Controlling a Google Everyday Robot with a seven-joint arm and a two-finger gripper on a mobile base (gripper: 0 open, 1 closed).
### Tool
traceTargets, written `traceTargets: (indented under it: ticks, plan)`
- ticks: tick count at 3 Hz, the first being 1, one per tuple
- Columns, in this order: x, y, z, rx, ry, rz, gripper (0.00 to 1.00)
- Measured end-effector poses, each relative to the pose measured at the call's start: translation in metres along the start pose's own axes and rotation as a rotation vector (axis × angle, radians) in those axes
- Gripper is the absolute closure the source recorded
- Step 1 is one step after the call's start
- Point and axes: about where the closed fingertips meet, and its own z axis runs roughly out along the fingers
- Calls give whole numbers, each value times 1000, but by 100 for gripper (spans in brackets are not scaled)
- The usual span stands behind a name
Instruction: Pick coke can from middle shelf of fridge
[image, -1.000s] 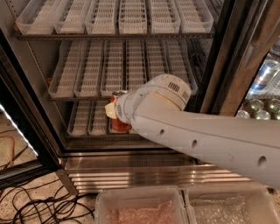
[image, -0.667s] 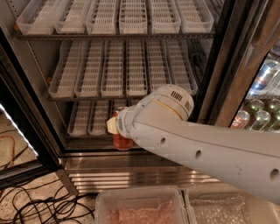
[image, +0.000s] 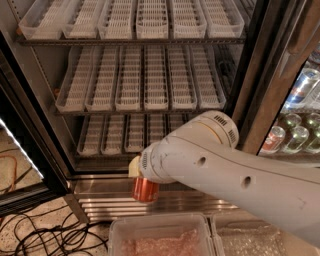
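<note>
One red coke can (image: 145, 189) hangs out in front of the fridge (image: 252, 75), level with its ribbed steel base (image: 100, 200) and well below the middle shelf (image: 142, 77), whose long white trays hold nothing that shows. The gripper (image: 141, 175) sits at the end of the white arm (image: 225, 167), which reaches in from the right across the lower part of the view; the can's top disappears under the wrist, and the fingers themselves are hidden behind that wrist, so it seems they are clenched around the can, which touches no surface. Above, the top rack (image: 135, 17) carries shorter-looking white trays, and the bottom rack (image: 120, 132) is partly covered by the arm. To the right, behind a glass door, stand green cans (image: 295, 135) and a silver-and-blue can (image: 302, 85). Black cables (image: 45, 235) trail on the floor at lower left, and two clear plastic bins (image: 162, 237) sit along the bottom edge
</note>
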Motion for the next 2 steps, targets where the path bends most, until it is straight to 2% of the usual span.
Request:
traceTargets:
  ticks: [1, 2]
  plan:
    - [31, 12, -6, -70, 102, 98, 100]
    - [37, 24, -10, -109, 125, 158, 100]
